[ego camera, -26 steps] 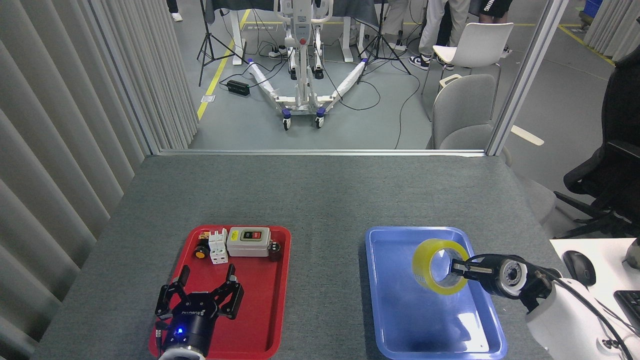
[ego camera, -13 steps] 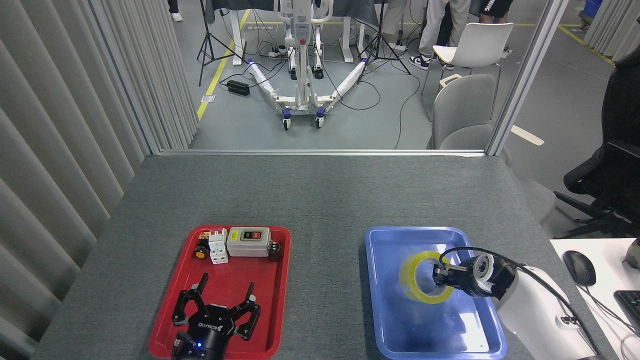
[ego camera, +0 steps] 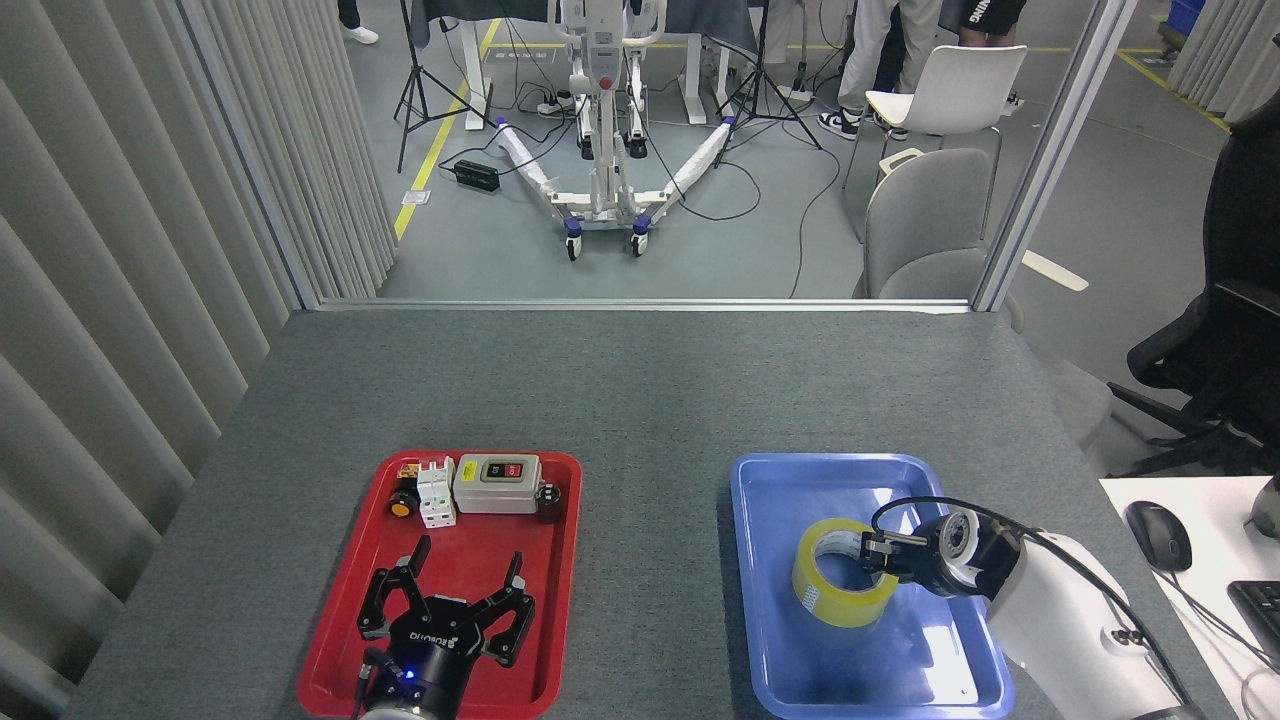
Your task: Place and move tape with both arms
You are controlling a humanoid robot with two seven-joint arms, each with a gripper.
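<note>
A: Where is the tape [ego camera: 843,572]?

B: In the blue tray [ego camera: 770,640], near its middle, sitting low against the tray floor and tipped a little, so its open core faces up and toward 3 o'clock. The right end effector [ego camera: 878,553] reaches in from 3 o'clock, with a finger over the rim at the core. It is letting go of the roll's wall, and the tape's weight is already on the tray.

A: And the other arm?

B: The left end effector [ego camera: 447,610] hovers over the near half of the red tray [ego camera: 330,640], fingers spread and holding nothing. The switches sit at that tray's 12 o'clock end, well apart from it.

A: How would the roll handle?

B: Light and stiff, I'd judge — the cardboard core keeps the ring rigid, so a firm pinch shouldn't crush it. The outer band is smooth and probably slippery, and it would roll if set on edge. The best hold is across the wall, 1 finger inside the core and 1 outside — flat on its face is the steady way to leave it.
</note>
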